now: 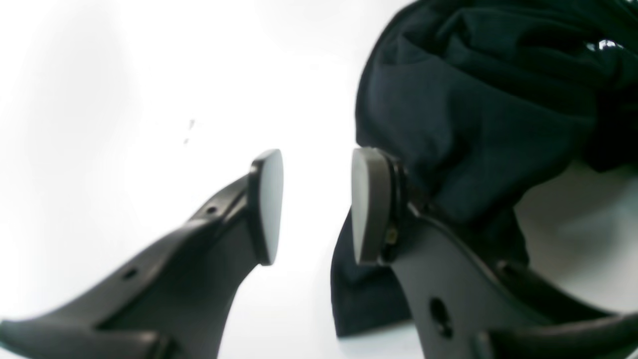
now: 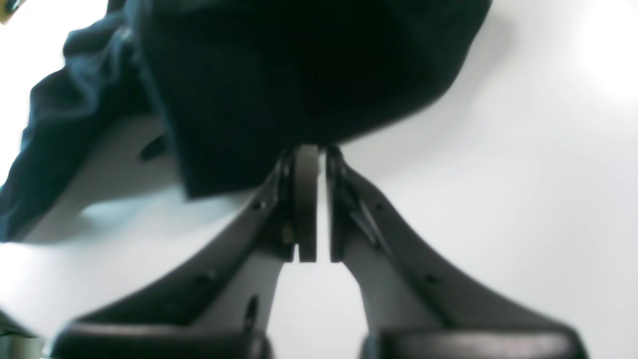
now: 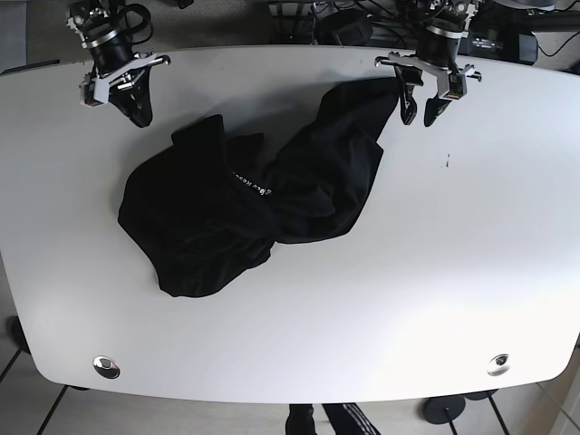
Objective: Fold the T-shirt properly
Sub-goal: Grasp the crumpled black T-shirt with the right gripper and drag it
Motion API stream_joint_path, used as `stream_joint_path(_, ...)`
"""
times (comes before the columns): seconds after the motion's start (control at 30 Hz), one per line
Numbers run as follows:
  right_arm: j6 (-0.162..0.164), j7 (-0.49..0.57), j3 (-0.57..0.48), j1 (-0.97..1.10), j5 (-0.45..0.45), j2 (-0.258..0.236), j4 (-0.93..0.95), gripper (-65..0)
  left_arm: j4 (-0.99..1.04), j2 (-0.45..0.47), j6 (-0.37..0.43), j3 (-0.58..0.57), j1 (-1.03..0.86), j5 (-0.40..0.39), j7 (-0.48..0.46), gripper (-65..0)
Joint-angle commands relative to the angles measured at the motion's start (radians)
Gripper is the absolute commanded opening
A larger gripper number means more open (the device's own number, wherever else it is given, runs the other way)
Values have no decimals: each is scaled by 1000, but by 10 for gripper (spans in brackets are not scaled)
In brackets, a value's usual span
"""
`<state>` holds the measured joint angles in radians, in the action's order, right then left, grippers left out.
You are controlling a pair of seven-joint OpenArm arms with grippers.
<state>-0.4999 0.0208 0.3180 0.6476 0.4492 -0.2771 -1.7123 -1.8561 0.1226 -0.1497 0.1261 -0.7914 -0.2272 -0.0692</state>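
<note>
The black T-shirt lies crumpled in a heap on the white table, left of centre, with one part reaching up to the back right. My left gripper is open and empty just right of that upper corner. In the left wrist view the left gripper has its fingers apart, and the shirt lies behind the right finger. My right gripper is shut and empty near the back left edge, apart from the shirt. In the right wrist view the right gripper points at the shirt just beyond its tips.
Two metal discs are set in the table's front corners. A small dark mark is on the table right of the shirt. Cables and equipment sit behind the back edge.
</note>
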Motion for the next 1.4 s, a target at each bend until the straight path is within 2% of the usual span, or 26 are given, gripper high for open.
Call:
stream_joint_path(0.03,-10,-48,11,-44,7,-11,-36,-625,-32,4,-1,2,26,-8,18,-439)
stream_joint_path(0.1,-10,-120,11,-105,7,-12,-41,-625,-32,4,-1,4,62,-8,42,-436)
stream_joint_path(0.2,-10,-170,3,-157,7,-17,-50,-621,-32,4,-1,4,73,-8,42,-433)
stream_joint_path(0.23,-13,-193,2,-174,7,-18,-68,-602,-33,4,-1,4,74,-8,42,-428)
stream_joint_path(0.3,-18,-270,2,-220,7,-14,-111,-476,-38,4,-1,5,88,-8,42,-358)
stream_joint_path(0.37,-15,-361,2,-272,7,-12,-153,-296,-38,4,-1,7,91,-8,42,-287)
stream_joint_path(0.4,-19,-411,2,-306,9,-11,-176,-203,-40,4,-1,7,92,-8,42,-290)
stream_joint_path(0.43,-19,-439,0,-331,9,-11,-188,-176,-40,4,-1,7,92,-8,42,-299)
stream_joint_path(0.53,-21,-500,-101,-417,9,-21,-203,-176,-40,5,-1,4,94,-8,44,-304)
stream_joint_path(0.67,-21,-559,-291,-542,9,-70,-197,-176,-38,5,-1,4,94,-2,44,-306)
stream_joint_path(0.83,-16,-666,-515,-733,9,-67,-145,-176,-37,5,-1,4,94,-2,44,-306)
stream_joint_path(0.9,-15,-678,-601,-799,9,-64,-82,-178,-37,5,-1,4,94,-2,44,-306)
stream_joint_path(0.97,-13,-678,-667,-851,9,-38,-4,-178,-37,5,-1,4,94,-2,44,-306)
stream_joint_path(1.07,-13,-674,-713,-914,9,-1,131,-178,-37,5,-1,4,94,-5,44,-306)
stream_joint_path(1.17,-15,-672,-710,-960,7,23,222,-178,-37,5,-1,4,94,-5,44,-306)
stream_joint_path(1.4,-15,-634,-713,-983,7,20,331,-178,-37,5,-4,4,92,-5,44,-306)
